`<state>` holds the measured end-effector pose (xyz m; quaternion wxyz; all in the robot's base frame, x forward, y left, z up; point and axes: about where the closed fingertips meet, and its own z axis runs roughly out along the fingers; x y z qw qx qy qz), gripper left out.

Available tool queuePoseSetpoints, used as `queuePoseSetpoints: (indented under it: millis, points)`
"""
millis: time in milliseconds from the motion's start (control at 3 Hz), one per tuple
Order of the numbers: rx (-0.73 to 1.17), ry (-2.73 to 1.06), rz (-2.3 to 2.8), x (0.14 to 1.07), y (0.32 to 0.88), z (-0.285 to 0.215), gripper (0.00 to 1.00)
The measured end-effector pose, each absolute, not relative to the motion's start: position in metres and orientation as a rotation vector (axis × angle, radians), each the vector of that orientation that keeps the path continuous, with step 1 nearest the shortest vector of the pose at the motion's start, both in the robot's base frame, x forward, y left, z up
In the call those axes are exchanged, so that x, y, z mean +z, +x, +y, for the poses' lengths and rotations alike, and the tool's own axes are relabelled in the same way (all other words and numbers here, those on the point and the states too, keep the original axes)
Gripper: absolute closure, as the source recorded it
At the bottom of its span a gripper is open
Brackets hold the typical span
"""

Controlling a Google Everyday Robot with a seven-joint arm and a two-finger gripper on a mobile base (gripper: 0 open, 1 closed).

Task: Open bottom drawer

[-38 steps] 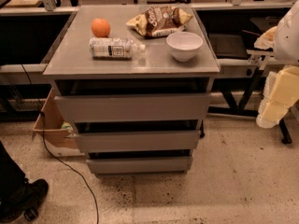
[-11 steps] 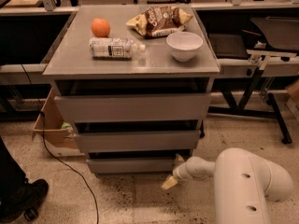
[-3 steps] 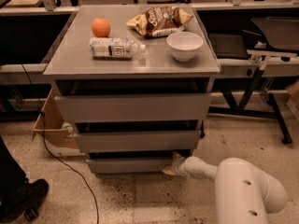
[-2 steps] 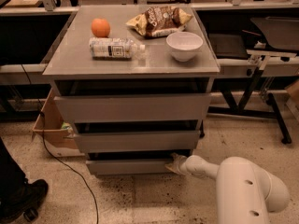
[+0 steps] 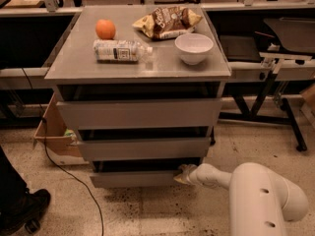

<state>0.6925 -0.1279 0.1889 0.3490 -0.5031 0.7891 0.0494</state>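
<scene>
The grey cabinet (image 5: pixel 138 112) has three flat grey drawer fronts. The bottom drawer (image 5: pixel 133 179) is the lowest and shortest front, just above the floor. Its front sits slightly out under the middle drawer (image 5: pixel 142 148), with a dark gap above it. My white arm (image 5: pixel 261 195) reaches in from the lower right. My gripper (image 5: pixel 183 175) is at the right end of the bottom drawer's front, touching its upper corner.
On the cabinet top lie an orange (image 5: pixel 105 29), a plastic bottle (image 5: pixel 120 50), a chip bag (image 5: pixel 166 20) and a white bowl (image 5: pixel 194 47). A cardboard box (image 5: pixel 51 132) and a cable (image 5: pixel 74 176) are at the left. A person's shoe (image 5: pixel 22 213) is at lower left. Table legs (image 5: pixel 275 107) stand at the right.
The arm came in from the right side to floor level. In the last second the gripper barely moved at the bottom drawer's right end. The drawer has moved slightly outward.
</scene>
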Motion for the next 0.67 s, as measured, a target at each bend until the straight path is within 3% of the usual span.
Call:
queuePoseSetpoints:
  millis: [333,667]
  points:
    - [0.136,-1.378,2.088,0.1802,0.6662,-0.135,0.85]
    - [0.139,-1.404,2.098,0.1855,0.659,-0.1366,0.61]
